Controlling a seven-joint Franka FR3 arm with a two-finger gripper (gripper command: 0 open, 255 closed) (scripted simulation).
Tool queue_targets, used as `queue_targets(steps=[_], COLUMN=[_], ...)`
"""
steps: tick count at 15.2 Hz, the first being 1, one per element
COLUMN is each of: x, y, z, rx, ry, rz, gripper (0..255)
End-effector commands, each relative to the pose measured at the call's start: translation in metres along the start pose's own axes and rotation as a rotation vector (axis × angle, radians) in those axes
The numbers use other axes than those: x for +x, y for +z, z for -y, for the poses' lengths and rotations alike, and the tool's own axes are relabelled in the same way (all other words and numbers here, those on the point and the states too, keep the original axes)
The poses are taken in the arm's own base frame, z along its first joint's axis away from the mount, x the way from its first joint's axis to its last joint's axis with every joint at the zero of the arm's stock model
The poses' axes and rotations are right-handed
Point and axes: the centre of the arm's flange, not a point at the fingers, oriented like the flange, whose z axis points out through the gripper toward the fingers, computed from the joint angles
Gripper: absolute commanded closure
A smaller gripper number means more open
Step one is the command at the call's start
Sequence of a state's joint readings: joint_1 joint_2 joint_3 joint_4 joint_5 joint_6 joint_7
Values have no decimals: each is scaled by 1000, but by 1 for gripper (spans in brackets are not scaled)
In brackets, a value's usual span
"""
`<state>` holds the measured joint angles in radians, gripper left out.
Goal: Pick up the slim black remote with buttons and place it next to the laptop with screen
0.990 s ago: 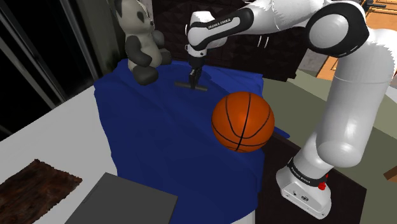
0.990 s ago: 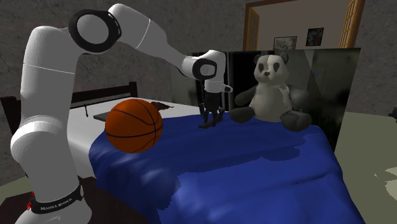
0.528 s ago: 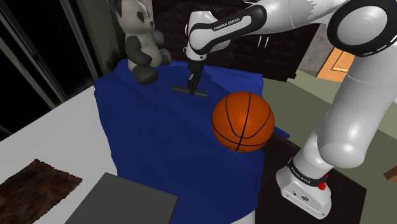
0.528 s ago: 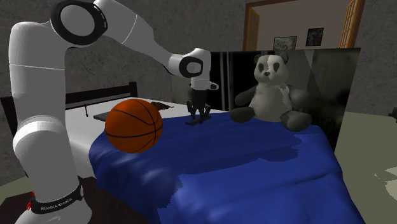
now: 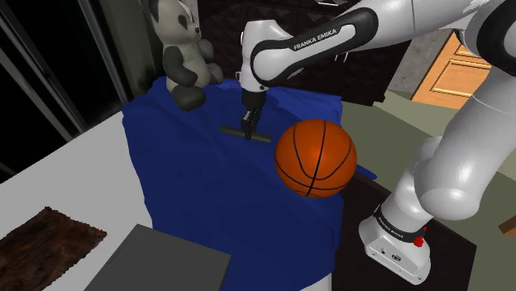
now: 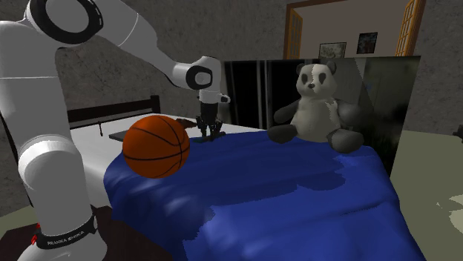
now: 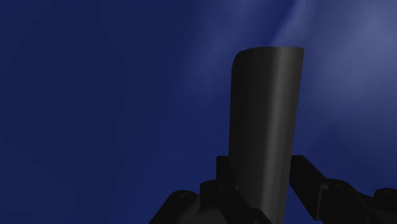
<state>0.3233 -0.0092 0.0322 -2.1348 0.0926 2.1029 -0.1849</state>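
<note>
Wrist view is showing me the gripper (image 7: 262, 170) clamping the slim dark remote (image 7: 264, 121) across its narrow width, fingers (image 7: 307, 177) pressing on both long edges, with the blue blanket (image 7: 95, 95) spreading out beyond it. In the shoulder view the remote (image 5: 263, 139) is sticking out level on both sides of the gripper (image 5: 247, 129), so I'm judging that I'm gripping it near the middle and that it is hanging just above the cloth. I'm treating it as light and stiff with a smooth shell. A hold on the long edges at mid-length is suiting it, since an off-centre grip would be letting it pivot. I'm not making out any buttons. The basketball (image 5: 315, 157) is sitting just beside the gripper on the stand's side, and it is looking ready to roll if I'm brushing it. The panda plush (image 5: 183, 54) is sitting at the blanket's far corner, well out of my path. The grey slab I'm taking for the laptop (image 5: 157, 263) is lying on the white bed surface (image 5: 74, 178), well apart from the remote, with a brown mat (image 5: 45, 236) near it.
</note>
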Motion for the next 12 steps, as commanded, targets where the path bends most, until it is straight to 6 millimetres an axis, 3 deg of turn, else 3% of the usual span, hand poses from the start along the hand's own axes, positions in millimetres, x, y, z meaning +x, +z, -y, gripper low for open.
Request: queue_targets(steps=[1,12], x=[-9,-54], y=[5,17], z=[24,161], rx=[0,0], ry=[1,1], rz=[0,0], gripper=[255,255])
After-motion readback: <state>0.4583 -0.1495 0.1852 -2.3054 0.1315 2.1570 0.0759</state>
